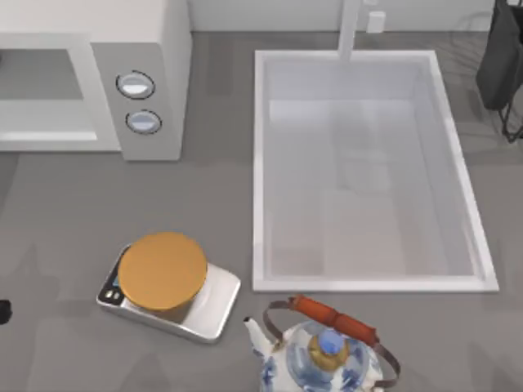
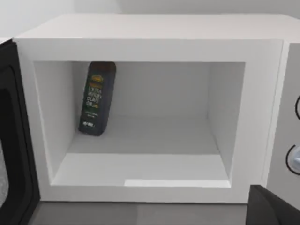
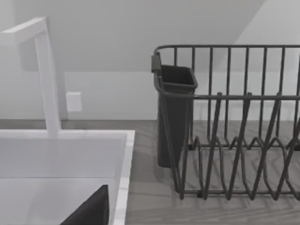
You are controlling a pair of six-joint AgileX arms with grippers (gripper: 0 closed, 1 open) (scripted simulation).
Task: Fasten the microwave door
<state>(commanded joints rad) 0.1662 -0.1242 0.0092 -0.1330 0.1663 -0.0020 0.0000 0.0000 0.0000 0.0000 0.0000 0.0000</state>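
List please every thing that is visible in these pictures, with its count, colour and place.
microwave: 1, white-grey, table's far left
microwave door: 1, dark inner face, swung open
bottle: 1, dark, inside the microwave
scale: 1, silver with orange disc, near left
teapot: 1, blue-white, near edge
sink: 1, white, centre-right
faucet: 1, white, behind the sink
dish rack: 1, dark, far right

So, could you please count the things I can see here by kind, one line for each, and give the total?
Microwave, door swung open: 1
Bottle inside the microwave: 1
Scale with orange disc: 1
Teapot, blue and white: 1
Sink with faucet: 1
Dish rack, dark wire: 1
Total: 6
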